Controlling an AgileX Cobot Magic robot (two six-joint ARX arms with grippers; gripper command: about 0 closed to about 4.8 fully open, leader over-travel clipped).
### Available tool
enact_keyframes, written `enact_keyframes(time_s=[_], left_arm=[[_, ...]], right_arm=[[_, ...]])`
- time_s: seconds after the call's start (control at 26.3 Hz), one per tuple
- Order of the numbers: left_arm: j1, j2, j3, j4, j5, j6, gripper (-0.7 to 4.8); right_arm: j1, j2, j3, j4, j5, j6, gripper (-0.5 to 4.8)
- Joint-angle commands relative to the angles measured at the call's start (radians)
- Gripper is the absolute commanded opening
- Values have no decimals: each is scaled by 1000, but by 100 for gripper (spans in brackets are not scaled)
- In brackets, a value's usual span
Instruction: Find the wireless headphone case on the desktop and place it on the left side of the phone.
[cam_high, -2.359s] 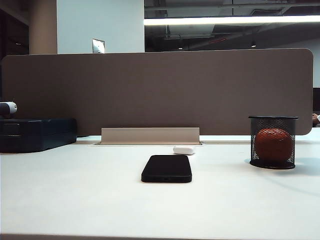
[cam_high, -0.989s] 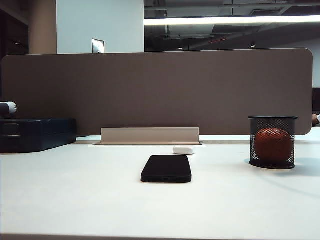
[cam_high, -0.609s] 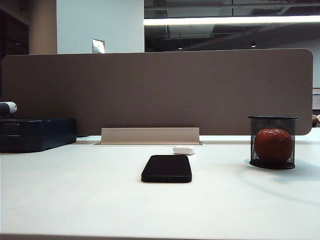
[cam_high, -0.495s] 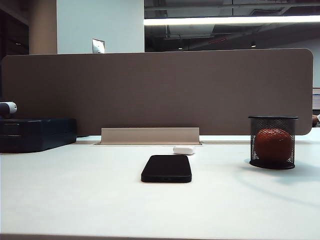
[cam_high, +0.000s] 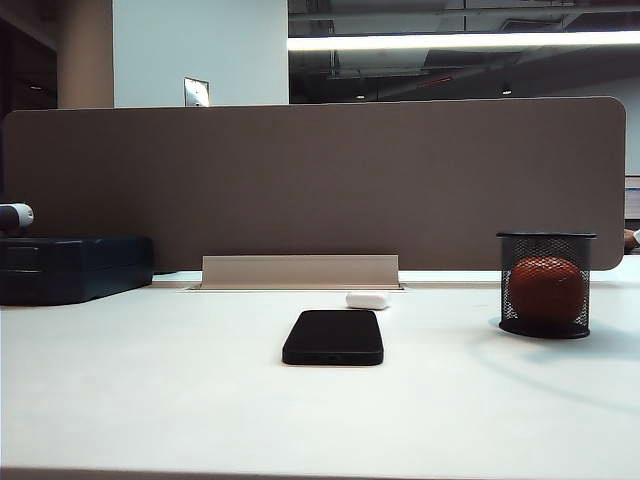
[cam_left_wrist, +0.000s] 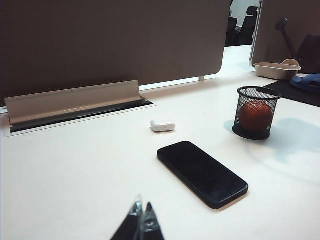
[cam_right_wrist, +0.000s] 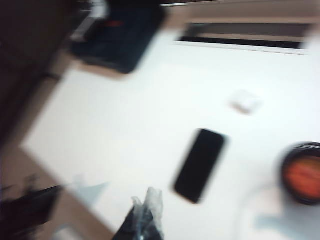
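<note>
The wireless headphone case (cam_high: 367, 299) is a small white pebble lying on the desktop (cam_high: 180, 390) just behind the phone's far right corner; it also shows as case (cam_left_wrist: 162, 125) and, blurred, case (cam_right_wrist: 246, 101). The phone (cam_high: 333, 337) lies flat and black mid-table, also seen as phone (cam_left_wrist: 202, 172) and phone (cam_right_wrist: 200, 164). My left gripper (cam_left_wrist: 142, 214) is shut and empty, well short of the phone. My right gripper (cam_right_wrist: 146, 202) is shut and empty, high above the table, far from the case. Neither gripper shows in the exterior view.
A black mesh cup (cam_high: 546, 285) holding an orange ball stands at the right. A dark blue box (cam_high: 75, 267) sits at the back left. A beige cable tray (cam_high: 300, 271) runs along the brown partition (cam_high: 320, 180).
Phone, case, cup and box have not moved. A faint shadow has grown on the table to the right, near the mesh cup.
</note>
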Motion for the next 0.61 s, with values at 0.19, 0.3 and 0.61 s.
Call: enact_keyframes(time_s=[0.19,0.3,0.61], left_arm=[[-1,1,2,9,7,8,-5],[-1,1,2,9,5,8,-5],[-1,1,2,9,4,8,-5]], right_arm=[[39,13,3,16,268,-53,-2],[43,41,3,16,266,-94,-1],[66,120,4,50,292,-145,0]])
